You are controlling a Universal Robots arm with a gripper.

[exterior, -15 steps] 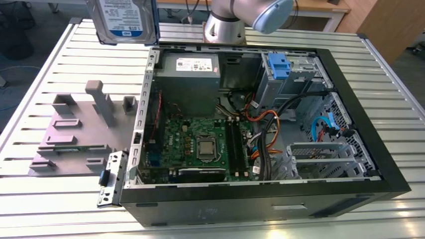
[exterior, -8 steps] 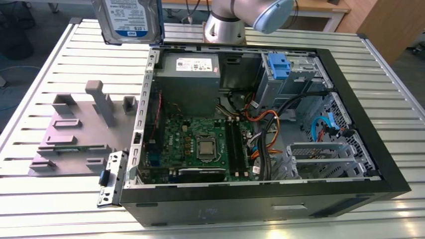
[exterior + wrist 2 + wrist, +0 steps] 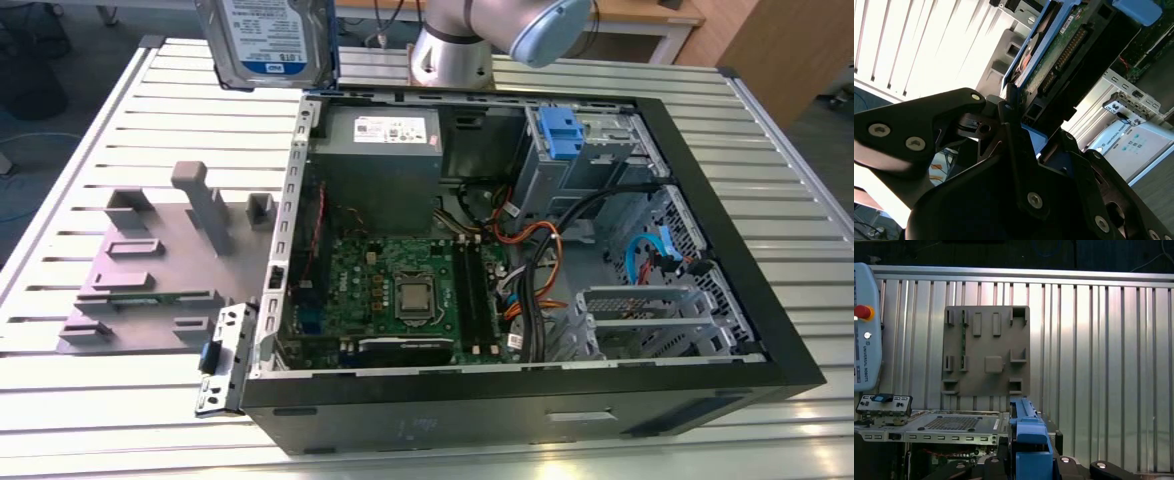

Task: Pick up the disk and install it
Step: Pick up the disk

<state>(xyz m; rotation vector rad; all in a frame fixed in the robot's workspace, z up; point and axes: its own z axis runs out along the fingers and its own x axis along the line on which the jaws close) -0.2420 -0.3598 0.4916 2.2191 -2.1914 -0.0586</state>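
Now, item one, the disk (image 3: 267,40): where do I log it? (operator)

Log it aloft. In the exterior view you will find it at about 11 o'clock from the middle of the open computer case (image 3: 747,260), beyond the case's far corner and clear of the slatted table (image 3: 134,420). It hangs on edge with its label face outward. (clerk)

Item two, the gripper (image 3: 1026,125)? (operator)

Closed on the disk. In the second wrist view its black fingers (image 3: 1004,107) pinch the rim of the blue carrier (image 3: 1029,440), leaving the circuit-board side and the connector end bare. I judge the hold is taken at the edge so that the free end can enter a slot unobstructed. (clerk)

Item three, the destination? (operator)

You have a grey drive bay (image 3: 601,160) at about 4 o'clock inside the case. It is well apart from the disk, with the power supply (image 3: 380,160) between them. Nothing is installed yet. (clerk)

Item four, sundries? (operator)

One grey fixture plate (image 3: 160,260) at 9 o'clock of the case, lying flat on the table. Its raised pockets are, by my reading, rests for parts. (clerk)
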